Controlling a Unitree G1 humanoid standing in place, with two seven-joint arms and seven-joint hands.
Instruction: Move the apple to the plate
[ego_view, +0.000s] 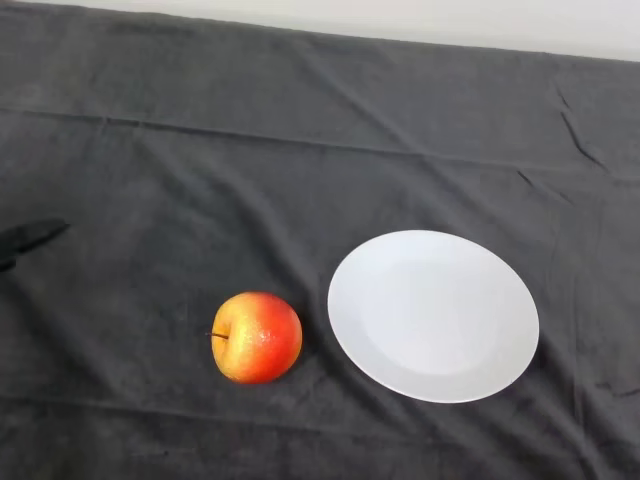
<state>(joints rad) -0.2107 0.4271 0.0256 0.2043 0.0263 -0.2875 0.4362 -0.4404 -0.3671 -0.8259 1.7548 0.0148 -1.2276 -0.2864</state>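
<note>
The apple (257, 337) is seen just left of the bare plate (433, 315); fingers (30, 237) barely enter far left, their state cannot be told

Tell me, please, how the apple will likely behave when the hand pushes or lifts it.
The apple looks round and lies on its side with the stem pointing left, so a push would probably roll it. Its skin shines, so it may slip. It seems stiff, and the soft cloth may slow any rolling.

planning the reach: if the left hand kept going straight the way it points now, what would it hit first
Only a tip of the left hand shows, pointing right and slightly up. That line looks free over bare cloth, passing above the apple and plate; height unclear.
</note>
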